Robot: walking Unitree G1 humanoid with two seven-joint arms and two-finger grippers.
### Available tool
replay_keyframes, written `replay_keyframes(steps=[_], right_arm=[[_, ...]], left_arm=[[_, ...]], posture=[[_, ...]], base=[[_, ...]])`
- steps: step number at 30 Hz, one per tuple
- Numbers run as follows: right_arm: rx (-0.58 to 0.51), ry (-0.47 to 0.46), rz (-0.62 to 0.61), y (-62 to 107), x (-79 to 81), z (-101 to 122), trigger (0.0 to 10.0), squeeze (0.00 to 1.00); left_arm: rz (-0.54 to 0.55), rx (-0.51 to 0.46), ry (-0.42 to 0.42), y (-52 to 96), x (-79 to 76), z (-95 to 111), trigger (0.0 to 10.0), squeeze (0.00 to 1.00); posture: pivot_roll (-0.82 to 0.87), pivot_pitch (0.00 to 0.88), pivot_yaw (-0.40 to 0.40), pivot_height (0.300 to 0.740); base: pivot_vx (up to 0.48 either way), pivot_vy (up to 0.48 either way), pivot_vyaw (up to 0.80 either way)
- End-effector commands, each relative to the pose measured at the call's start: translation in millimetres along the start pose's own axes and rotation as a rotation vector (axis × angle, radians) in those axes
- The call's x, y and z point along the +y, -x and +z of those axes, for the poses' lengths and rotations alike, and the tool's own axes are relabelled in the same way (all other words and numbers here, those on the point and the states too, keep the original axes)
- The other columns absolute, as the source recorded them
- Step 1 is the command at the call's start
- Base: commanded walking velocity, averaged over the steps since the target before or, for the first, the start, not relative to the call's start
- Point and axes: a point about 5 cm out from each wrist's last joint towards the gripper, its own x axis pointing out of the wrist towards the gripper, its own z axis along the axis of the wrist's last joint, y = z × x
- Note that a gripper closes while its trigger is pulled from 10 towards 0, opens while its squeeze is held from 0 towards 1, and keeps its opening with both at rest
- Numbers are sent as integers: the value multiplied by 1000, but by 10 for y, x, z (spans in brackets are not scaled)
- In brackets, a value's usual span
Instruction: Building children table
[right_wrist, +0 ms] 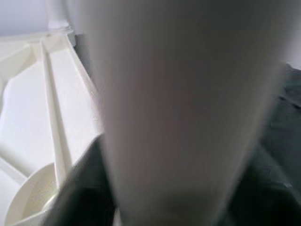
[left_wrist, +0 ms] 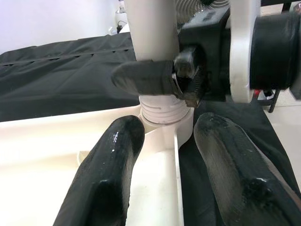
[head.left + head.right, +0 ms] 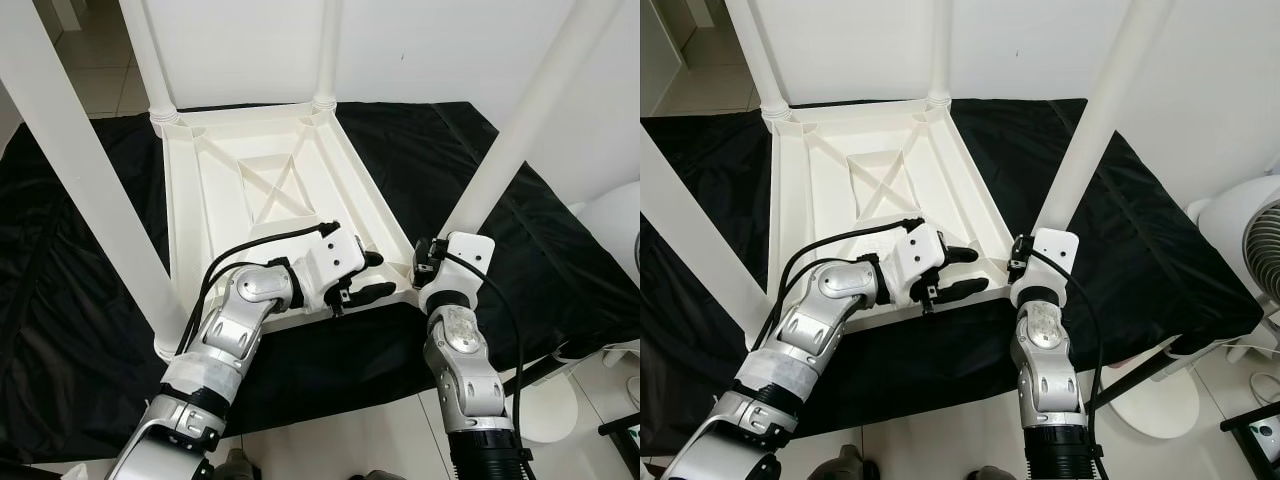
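Tabletop: one white plastic tabletop point(image 3: 262, 190) lay upside down on a black cloth point(image 3: 90, 250), ribbed underside up, with an X-shaped brace in its middle.
Legs: four white legs stood up from its corners: two at the far corners point(image 3: 147, 60) point(image 3: 327, 50), one at the near left corner point(image 3: 90, 190), one at the near right corner point(image 3: 520, 125).
Left gripper: the left gripper point(image 3: 368, 276) hovered over the near right edge of the tabletop, its two black fingers point(image 2: 110, 165) spread apart and holding nothing, pointed at the ribbed base of the near right leg point(image 2: 155, 56).
Right gripper: the right gripper point(image 3: 428, 268) sat at the foot of the near right leg, one black finger point(image 2: 146, 77) pressed across the leg's side; the wrist view showed the leg point(image 1: 178, 108) close and blurred between the fingers, so the pincer was clamped on it.
Fan: one white fan point(image 3: 1250, 240) stood beside the cloth on the right.
Writing: none could be read.
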Motion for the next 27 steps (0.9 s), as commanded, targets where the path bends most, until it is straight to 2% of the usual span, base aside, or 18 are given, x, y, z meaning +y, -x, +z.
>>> replay_keyframes(steps=[1, 2, 4, 8, 11, 12, 14, 16, 17, 19, 20, 21, 24, 27], right_arm=[[26, -88, 45, 64, 77, -35, 10000, 1000], [26, -88, 45, 64, 77, -35, 10000, 1000], [3, -100, 187, 97, -3, -1, 10000, 1000], [6, -63, 219, 105, -95, -18, 10000, 1000], [4, 16, 293, 111, -268, -48, 10000, 1000], [4, 16, 293, 111, -268, -48, 10000, 1000], [5, 45, 360, 101, -395, -76, 10000, 1000], [10, 51, 381, 86, -454, -91, 10000, 1000], [11, 68, 400, 70, -499, -101, 10000, 380], [11, 68, 400, 70, -499, -101, 10000, 380], [9, 90, 431, 40, -536, -104, 10000, 0], [9, 90, 431, 40, -536, -104, 10000, 0], [0, 135, 515, -102, -537, -68, 10000, 0], [0, 135, 536, -142, -509, -59, 10000, 0]], left_arm=[[101, 1, -9, -9, 66, 8, 10000, 0], [101, 1, -9, -9, 66, 8, 10000, 0], [104, -9, -1, -8, 61, 19, 10000, 0], [108, -8, -3, -9, 69, 16, 10000, 0], [112, -7, -4, -8, 81, 17, 10000, 0], [112, -7, -4, -8, 81, 17, 10000, 0], [113, -6, -6, -8, 83, 14, 10000, 0], [114, -5, -6, -10, 85, 14, 10000, 0], [114, -5, -7, -12, 85, 15, 10000, 0], [114, -5, -7, -12, 85, 15, 10000, 0], [113, -6, -7, -15, 85, 18, 10000, 0], [113, -6, -7, -15, 85, 18, 10000, 0], [109, -11, -9, -33, 86, 32, 10000, 0], [109, -12, -10, -39, 87, 37, 10000, 0]], posture=[[4, 0, -35, 740], [4, 0, -35, 740], [0, 0, -38, 740], [0, 0, -39, 740], [-2, 0, -37, 740], [-2, 0, -37, 740], [-3, 0, -34, 740], [-3, 0, -33, 740], [-2, 0, -32, 740], [-2, 0, -32, 740], [-3, 0, -30, 740], [-3, 0, -30, 740], [-4, 0, -28, 740], [-3, 0, -28, 740]], base=[[0, 0, 0], [0, 0, 0], [0, 0, 0], [0, 0, 0], [0, 0, 0], [0, 0, 0], [0, 0, 0], [0, 0, 0], [0, 0, 0], [0, 0, 0], [0, 0, 0], [0, 0, 0], [0, 0, 0], [0, 0, 0]])
